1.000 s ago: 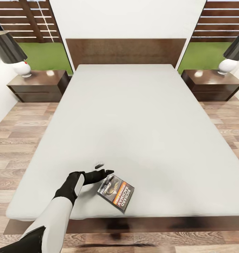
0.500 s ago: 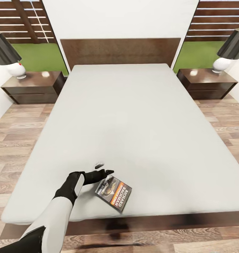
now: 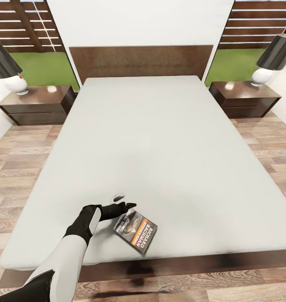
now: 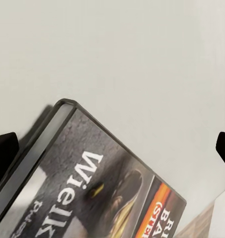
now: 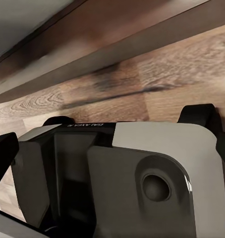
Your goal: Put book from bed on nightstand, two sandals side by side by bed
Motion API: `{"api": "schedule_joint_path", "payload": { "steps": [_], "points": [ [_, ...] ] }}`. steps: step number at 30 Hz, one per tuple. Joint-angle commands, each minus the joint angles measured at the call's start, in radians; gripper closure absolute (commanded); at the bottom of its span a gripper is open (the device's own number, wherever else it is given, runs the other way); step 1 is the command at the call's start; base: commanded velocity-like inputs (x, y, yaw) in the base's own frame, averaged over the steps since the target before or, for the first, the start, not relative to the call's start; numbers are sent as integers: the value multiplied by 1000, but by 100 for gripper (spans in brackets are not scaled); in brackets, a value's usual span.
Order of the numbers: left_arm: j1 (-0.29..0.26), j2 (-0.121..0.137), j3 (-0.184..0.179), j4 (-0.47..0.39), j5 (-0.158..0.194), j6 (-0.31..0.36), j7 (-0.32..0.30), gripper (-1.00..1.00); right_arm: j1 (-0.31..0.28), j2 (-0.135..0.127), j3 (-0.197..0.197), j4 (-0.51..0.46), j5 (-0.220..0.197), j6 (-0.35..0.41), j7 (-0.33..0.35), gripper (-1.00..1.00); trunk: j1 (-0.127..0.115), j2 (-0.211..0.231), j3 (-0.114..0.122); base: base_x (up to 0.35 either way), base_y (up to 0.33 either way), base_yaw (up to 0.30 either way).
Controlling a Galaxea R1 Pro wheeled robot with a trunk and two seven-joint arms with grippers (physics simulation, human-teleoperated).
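The book [image 3: 135, 230] lies flat near the foot edge of the bed [image 3: 159, 138], its dark cover and orange band facing up. My left gripper [image 3: 127, 206] hovers at the book's far corner, just above the mattress, open. In the left wrist view the book [image 4: 92, 193] lies between and beyond my spread fingertips [image 4: 3, 151], which touch nothing. Both nightstands flank the headboard, the left nightstand [image 3: 33, 105] and the right nightstand [image 3: 243, 100]. My right gripper [image 5: 112, 148] hangs low, open, pointing at my own base. The sandals are out of view.
A white-bodied lamp with a black shade stands on each nightstand, the left lamp [image 3: 14, 84] and the right lamp [image 3: 262, 75]. Wood-plank floor [image 3: 17, 167] runs along both sides of the bed. The dark bed frame [image 5: 92, 44] passes over the floor by my base [image 5: 142, 168].
The whole picture has slid a little left and down, so the camera moved. My left arm holds its pose, and the book lies a touch nearer the gripper.
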Motion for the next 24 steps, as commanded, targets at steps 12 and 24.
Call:
{"api": "schedule_joint_path", "payload": {
  "steps": [12,24],
  "points": [
    [-1,-2,8,-1,-9,6,-8,-100,-1,0,-7,1,6,-2,4,-100,0,0,-1,-92,0,0],
    [-1,-2,8,-1,-9,6,-8,-100,-1,0,-7,1,6,-2,4,-100,0,0,-1,-20,0,-35]
  ]
}}
